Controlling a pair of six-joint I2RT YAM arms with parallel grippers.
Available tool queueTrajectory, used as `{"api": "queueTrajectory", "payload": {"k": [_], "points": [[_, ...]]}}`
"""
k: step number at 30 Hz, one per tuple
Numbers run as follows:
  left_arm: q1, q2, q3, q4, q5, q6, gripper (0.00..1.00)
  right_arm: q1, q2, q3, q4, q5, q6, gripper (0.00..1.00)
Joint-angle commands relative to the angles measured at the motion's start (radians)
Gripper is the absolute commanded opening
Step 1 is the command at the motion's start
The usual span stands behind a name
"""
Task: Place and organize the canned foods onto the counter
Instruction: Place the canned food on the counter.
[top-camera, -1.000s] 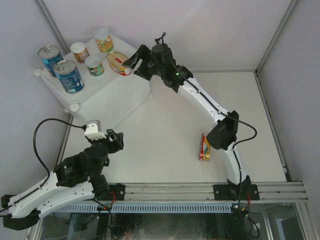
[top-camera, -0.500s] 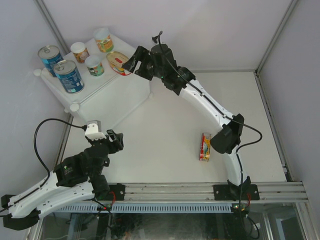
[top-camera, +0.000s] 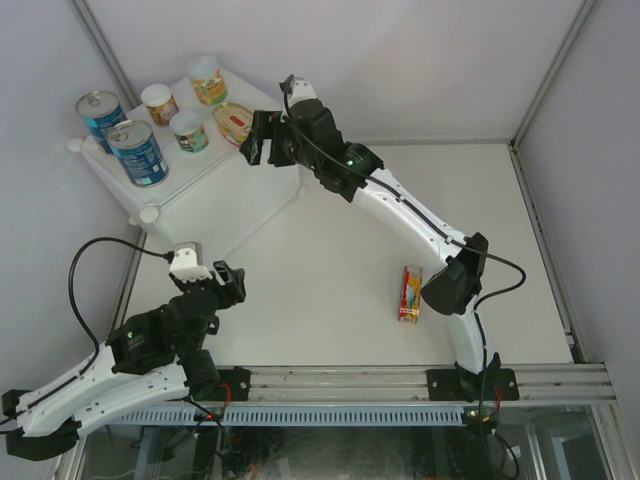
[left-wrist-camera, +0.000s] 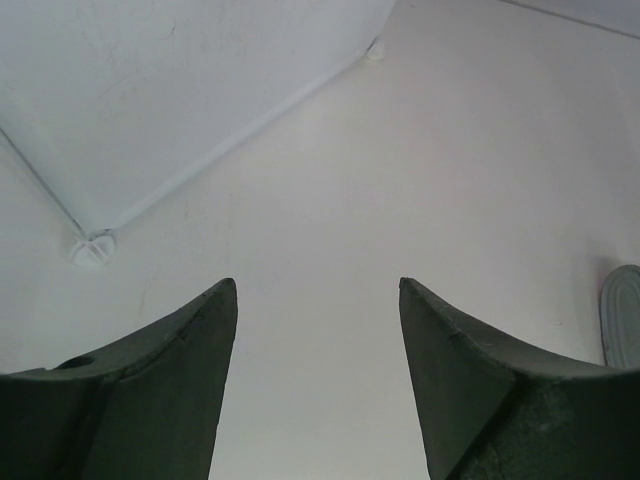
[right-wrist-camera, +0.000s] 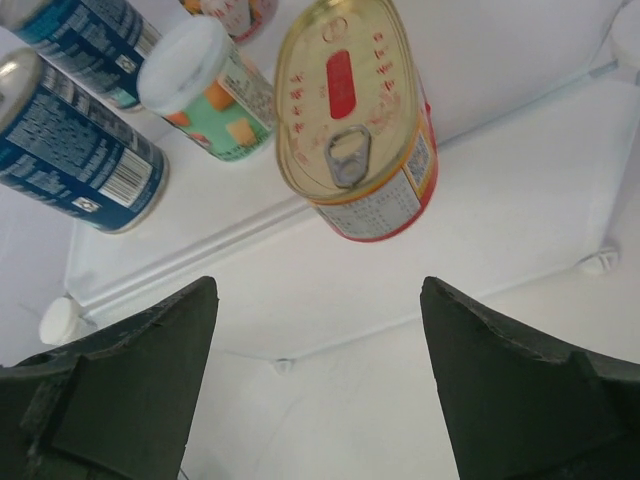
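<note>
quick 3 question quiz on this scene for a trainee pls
1. Count: how many cans of all shapes stand on the counter?
2. True or false: the right gripper is clamped on the oval tin.
3. Where is the second oval tin? A, on the table beside the right arm; B, leaning on the counter; C, hanging off the table's edge.

Key: 1, six. 2, false: its jaws stand open and the tin sits free on the counter. 3, A.

Oval tin (top-camera: 234, 123) atop counter (top-camera: 215, 190)
</note>
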Motion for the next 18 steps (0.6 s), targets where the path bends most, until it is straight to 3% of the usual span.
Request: {"api": "queueTrajectory", "payload": {"k": [1,13,18], "points": [[-0.004,-0.011,0.053,-0.006,-0.028,-0.001,0.70,-0.016,-0.080,-0.071,0.089,-0.005,0.047,0.82],[-0.004,-0.023,0.044,-0.006,-0.038,0.008,0.70,-0.086,-0.159,-0.344,0.441,-0.206,0.598,0.84],[-0.004,-0.024,0.043,-0.006,-0.039,0.011,0.70,-0.091,-0.132,-0.348,0.513,-0.223,0.715,0.86]]}}
